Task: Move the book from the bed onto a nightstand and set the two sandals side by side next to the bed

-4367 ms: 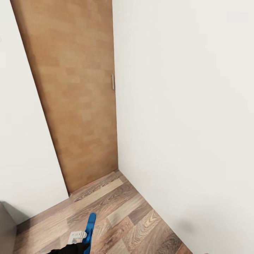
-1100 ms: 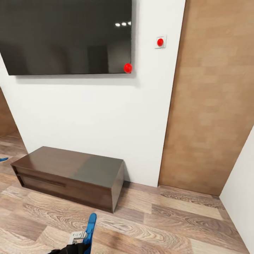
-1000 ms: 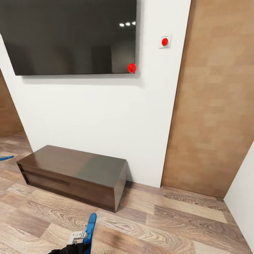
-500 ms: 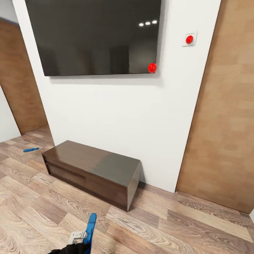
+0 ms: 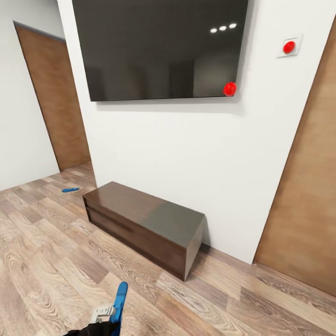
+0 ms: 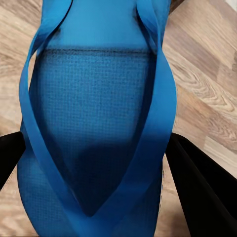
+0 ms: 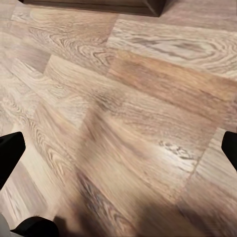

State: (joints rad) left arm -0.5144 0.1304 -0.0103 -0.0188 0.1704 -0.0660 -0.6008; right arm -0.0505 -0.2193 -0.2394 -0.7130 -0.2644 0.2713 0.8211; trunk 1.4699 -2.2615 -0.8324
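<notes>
View has swung left since half a second ago, so the second sandal [image 5: 70,190] now lies flat on the floor [image 5: 42,261] left of the cabinet [image 5: 144,224], long axis roughly sideways; left gripper [image 6: 96,158] clamps the first sandal [image 5: 119,298] pointing ahead; right gripper [image 7: 118,148] spread, empty.

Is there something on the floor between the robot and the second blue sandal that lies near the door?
Nothing visible blocks it. The far sandal lies on open wood floor; the dark cabinet stands to its right, against the wall. The left end effector holds the other sandal.
</notes>
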